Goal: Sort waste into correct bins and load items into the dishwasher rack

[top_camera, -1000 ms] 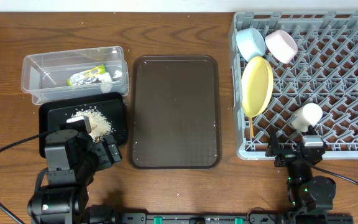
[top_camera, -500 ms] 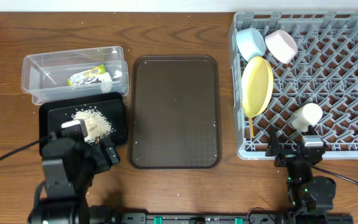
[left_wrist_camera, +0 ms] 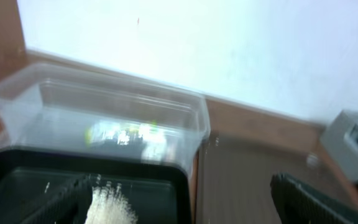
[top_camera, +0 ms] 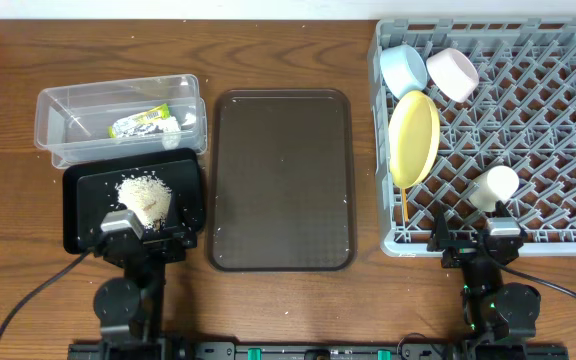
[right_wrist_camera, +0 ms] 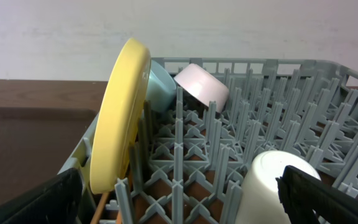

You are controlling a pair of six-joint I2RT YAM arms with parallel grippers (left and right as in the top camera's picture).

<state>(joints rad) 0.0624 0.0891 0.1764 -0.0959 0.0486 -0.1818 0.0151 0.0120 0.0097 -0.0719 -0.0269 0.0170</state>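
Observation:
The grey dishwasher rack [top_camera: 528, 120] holds the yellow plate [top_camera: 414, 138] on edge, the light blue bowl [top_camera: 403, 68], the white bowl [top_camera: 453, 72], the pale cup [top_camera: 495, 186] and a wooden chopstick [top_camera: 404, 206]. The clear tub [top_camera: 68, 115] holds the green-and-yellow wrapper [top_camera: 140, 122] and the white scrap [top_camera: 188, 119]. The black tray [top_camera: 80, 205] holds the rice [top_camera: 145, 194]. My left gripper [top_camera: 140, 240] is open and empty at the black tray's near edge. My right gripper [top_camera: 473, 245] is open and empty at the rack's near wall. The right wrist view shows the plate [right_wrist_camera: 120, 115] and cup [right_wrist_camera: 272, 186].
The brown serving tray [top_camera: 280, 178] lies bare between the bins and the rack. The left wrist view shows the clear tub [left_wrist_camera: 104, 118], the black tray [left_wrist_camera: 160, 186] and rice [left_wrist_camera: 110, 202], blurred.
My left arm has turned and moved slightly away from the table's near edge. The right arm has not moved.

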